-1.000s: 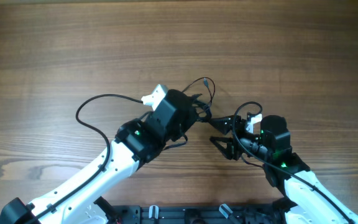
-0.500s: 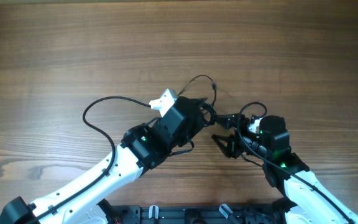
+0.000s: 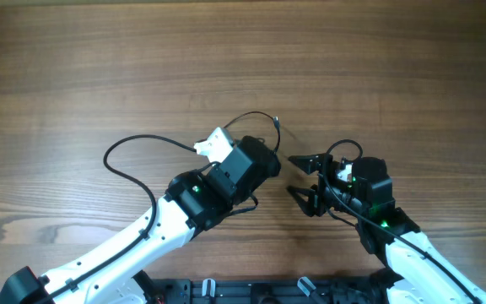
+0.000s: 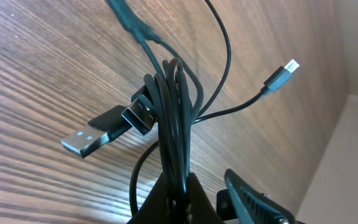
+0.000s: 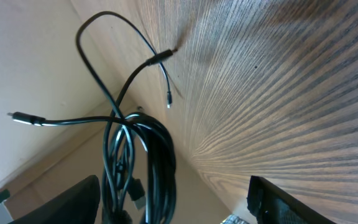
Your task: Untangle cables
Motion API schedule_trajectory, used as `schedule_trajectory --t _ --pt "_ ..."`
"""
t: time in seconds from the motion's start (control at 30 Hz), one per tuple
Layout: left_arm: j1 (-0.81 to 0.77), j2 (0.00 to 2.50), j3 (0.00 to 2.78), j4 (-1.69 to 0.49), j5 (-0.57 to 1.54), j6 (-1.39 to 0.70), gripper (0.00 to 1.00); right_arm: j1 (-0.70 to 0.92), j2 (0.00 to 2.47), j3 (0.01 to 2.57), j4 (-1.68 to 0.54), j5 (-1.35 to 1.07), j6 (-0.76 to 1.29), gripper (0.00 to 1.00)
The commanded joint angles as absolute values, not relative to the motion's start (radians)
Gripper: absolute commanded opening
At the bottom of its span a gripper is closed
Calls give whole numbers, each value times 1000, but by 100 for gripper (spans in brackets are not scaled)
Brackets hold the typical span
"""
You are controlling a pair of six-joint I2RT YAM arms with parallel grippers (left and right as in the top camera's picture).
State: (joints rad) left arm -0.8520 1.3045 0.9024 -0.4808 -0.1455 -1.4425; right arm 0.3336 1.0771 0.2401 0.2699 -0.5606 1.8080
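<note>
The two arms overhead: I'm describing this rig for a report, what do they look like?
Both the left arm and right arm have white shells with black joints, each showing a small green light. A thick black cable loops off the left arm, and a white block sits at its wrist. The right claw is black with two pointed fingers.

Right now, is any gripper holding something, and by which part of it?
The left gripper pinches the cables at the bunched strands of the bundle; the plug ends are free. The right gripper is open and holds nothing.

White arms (image 3: 125,245), black wrists (image 3: 245,167), green lights (image 3: 194,187)
</note>
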Motion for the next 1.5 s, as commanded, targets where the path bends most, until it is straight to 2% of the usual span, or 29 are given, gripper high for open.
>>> schedule_trajectory --t 0.0,0.1,0.2,0.3,0.37,0.43,0.47,0.5,0.53,0.57,0.6,0.63,0.77,0.83,0.97,1.07,1.47 --pt "-863 1298 903 -413 -164 -1445 4 341 1077 254 282 -585 1848 74" --pt "-885 1298 903 -344 -162 -1445 4 341 1077 254 327 -584 1864 60" --pt "-913 1298 903 -328 -162 -1445 4 341 1077 254 395 -584 1863 50" --pt "-925 1298 903 -345 -162 -1444 4 341 1077 254 403 -583 1857 29" --pt "-921 1298 903 -373 -163 -1443 4 341 1077 254 401 -577 1795 11" --pt "-902 1296 904 -402 -164 -1411 6 340 1077 254 401 -553 1676 5" --pt "-881 1290 904 -411 -150 -1307 12 336 1077 254 401 -541 1590 4" --pt "-860 1280 904 -416 -129 -1215 25 330 1077 254 404 -537 1515 4" --pt "-833 1263 904 -419 -83 -1103 40 321 1077 254 404 -538 1442 4" --pt "-802 1240 904 -420 -19 -1023 61 310 1077 254 404 -538 1361 4" --pt "-777 1220 904 -420 35 -978 72 299 1077 254 403 -539 1284 5" --pt "-750 1196 904 -420 81 -947 75 294 1077 254 404 -538 1246 5" --pt "-661 1118 904 -432 214 -846 75 280 1077 254 445 -548 1089 4" --pt "-640 1104 904 -457 276 -803 72 280 1077 254 505 -577 1042 4" --pt "-639 1123 904 -522 344 -787 54 280 1077 254 652 -666 970 4" --pt "-640 1147 903 -560 352 -788 43 280 1077 254 668 -678 973 4" --pt "-639 1179 903 -574 226 -788 45 280 1077 254 665 -807 1025 4"
